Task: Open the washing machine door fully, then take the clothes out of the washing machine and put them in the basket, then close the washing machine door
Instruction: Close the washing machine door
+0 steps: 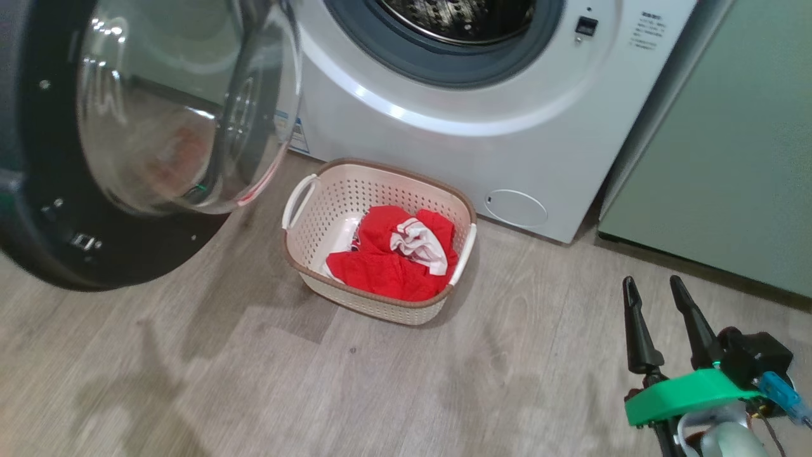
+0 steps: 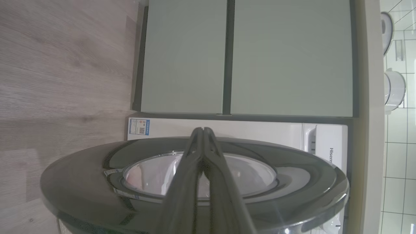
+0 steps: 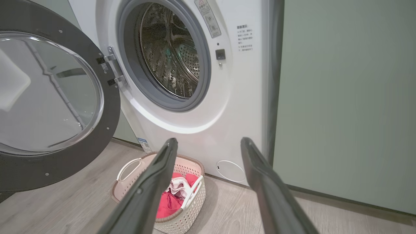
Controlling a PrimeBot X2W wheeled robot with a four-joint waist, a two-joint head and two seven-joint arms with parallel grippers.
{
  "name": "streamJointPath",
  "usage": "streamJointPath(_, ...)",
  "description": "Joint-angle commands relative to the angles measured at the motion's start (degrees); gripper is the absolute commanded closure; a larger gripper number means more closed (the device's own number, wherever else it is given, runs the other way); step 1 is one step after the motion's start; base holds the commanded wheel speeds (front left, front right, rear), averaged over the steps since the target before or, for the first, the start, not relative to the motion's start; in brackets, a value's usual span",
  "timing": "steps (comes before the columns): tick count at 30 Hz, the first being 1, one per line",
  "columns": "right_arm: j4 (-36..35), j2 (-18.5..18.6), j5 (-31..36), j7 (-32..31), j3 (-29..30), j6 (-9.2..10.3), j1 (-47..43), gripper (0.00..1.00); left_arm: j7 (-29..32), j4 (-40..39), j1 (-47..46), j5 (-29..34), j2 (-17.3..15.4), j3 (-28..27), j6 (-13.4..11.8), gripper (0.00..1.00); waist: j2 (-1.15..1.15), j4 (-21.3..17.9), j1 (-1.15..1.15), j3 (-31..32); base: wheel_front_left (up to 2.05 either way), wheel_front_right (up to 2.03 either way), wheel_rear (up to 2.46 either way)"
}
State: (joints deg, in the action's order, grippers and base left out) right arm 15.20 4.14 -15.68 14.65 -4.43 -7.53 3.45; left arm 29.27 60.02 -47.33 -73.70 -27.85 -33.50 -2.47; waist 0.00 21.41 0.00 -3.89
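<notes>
The washing machine door [image 1: 38, 222] stands swung open at the left, its clear bowl window facing me. The washing machine [image 1: 507, 146] shows its grey ring and a steel drum [image 3: 169, 48] with no fabric visible in it. The red clothes [image 1: 380, 266], one with white parts, lie in the cream basket [image 1: 355, 197] on the floor before the machine. My right gripper [image 1: 653, 285] hovers open and holds nothing, to the right of the basket. In the right wrist view it [image 3: 208, 141] points at the machine front above the basket [image 3: 191, 161]. My left gripper [image 2: 203, 130] is shut, close over the door's [image 2: 81, 182] glossy outer face.
Pale green cabinets [image 1: 729, 158] stand right of the machine, and more of them [image 2: 247, 58] lie beyond it in the left wrist view. Wood-look floor [image 1: 254, 381] spreads in front of the basket. A small round white hatch [image 1: 517, 207] sits low on the machine.
</notes>
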Motion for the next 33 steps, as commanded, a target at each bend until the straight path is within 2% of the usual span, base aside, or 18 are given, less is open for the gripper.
streamJointPath(1, -2.0, 1.2, 0.3, 0.3, -1.2, 0.04, 2.3, 0.00, 0.6, -1.9, -2.5, 0.4, -3.4, 0.0, 0.5, 1.00, 0.00, -0.8, 0.00, -0.7, 0.00, 0.00, 0.00)
streamJointPath(9, -1.9, 1.3, 0.3, 0.3, -1.2, 0.04, 2.4, 0.00, 2.6, -3.3, -2.1, 1.2, -1.2, 2.0, 1.1, 1.00, 0.00, -1.4, 0.00, -0.8, 0.00, 0.00, 0.00)
streamJointPath(15, -1.6, 1.0, 0.2, 0.3, -0.9, 0.04, 1.7, 0.00, 7.4, -7.2, -1.2, 2.3, 2.2, 5.7, 1.7, 1.00, 0.00, -0.4, 0.00, 0.4, 0.00, 0.00, 0.00)
streamJointPath(23, -1.4, 0.4, 0.1, 0.3, -0.8, 0.04, 0.9, 0.00, 15.7, -14.6, 1.1, 2.2, 7.5, 10.1, 0.8, 1.00, 0.00, 0.8, 0.00, 2.4, 0.00, 0.00, 0.00)
streamJointPath(29, -1.5, 0.0, 0.1, 0.3, -1.1, 0.04, 0.9, 0.00, 22.3, -20.0, 3.4, 0.5, 11.8, 12.7, 1.3, 1.00, 0.00, 0.5, 0.00, 2.9, 0.00, 0.00, 0.00)
streamJointPath(33, -1.5, 0.0, 0.1, 0.3, -1.1, 0.04, 1.2, 0.00, 24.3, -22.1, 3.6, 0.0, 14.5, 14.4, 1.8, 1.00, 0.00, -0.6, 0.00, 2.6, 0.00, 0.00, 0.00)
